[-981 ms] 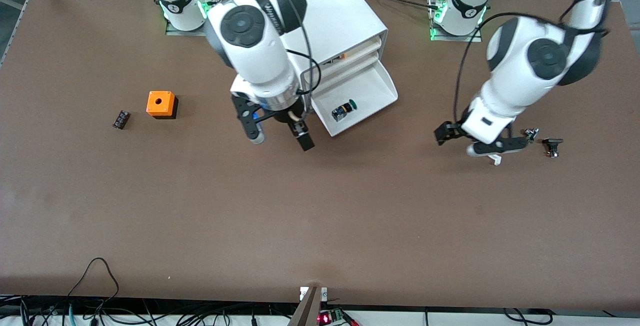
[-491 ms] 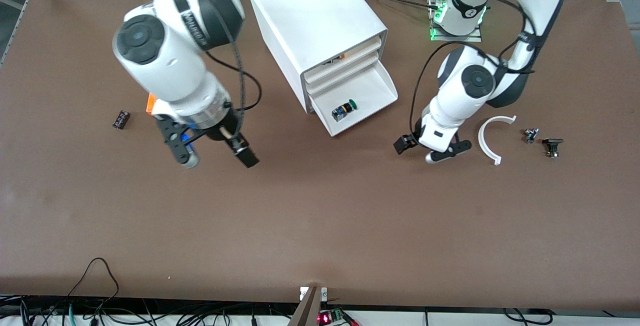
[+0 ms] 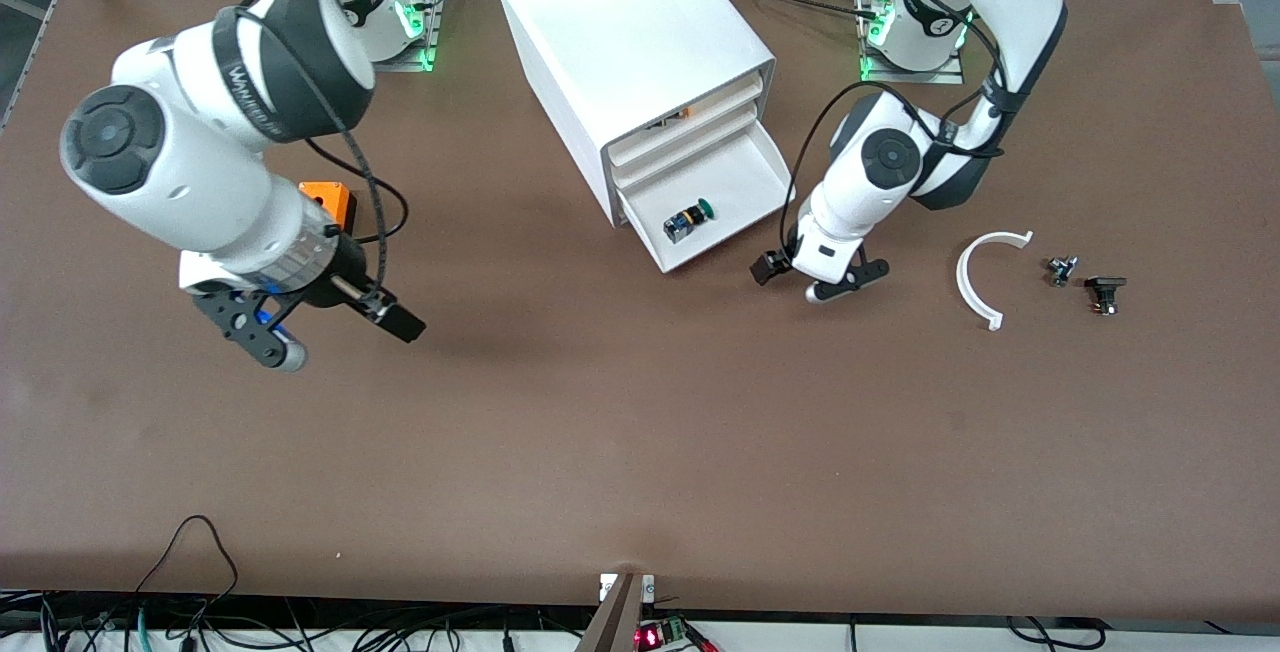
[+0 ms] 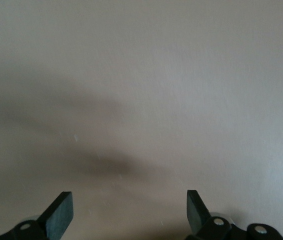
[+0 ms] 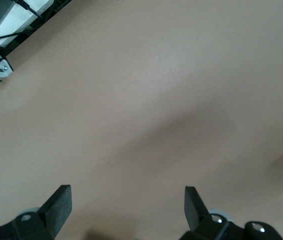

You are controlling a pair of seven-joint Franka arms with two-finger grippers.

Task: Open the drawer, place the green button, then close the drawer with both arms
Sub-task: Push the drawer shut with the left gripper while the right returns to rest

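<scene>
Button (image 3: 689, 217) in drawer (image 3: 765, 170), beside left hand (image 3: 818, 279)

The left arm's black two-finger gripper (image 4: 129, 215) hangs over a plain brown matte table surface (image 4: 146, 75), its two flat dark fingertips (image 4: 61, 212) spread wide with nothing between them. A soft dark shadow (image 4: 101, 162) lies across the table just ahead of the fingertips, fading toward paler, bare brown surface farther from them.

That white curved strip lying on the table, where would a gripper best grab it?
Probably from straight above, at the middle of the white curved strip, with one finger inside the curve and one outside. It lies flat and thin on the table, so its sides offer little. The open left gripper is nearest.
</scene>
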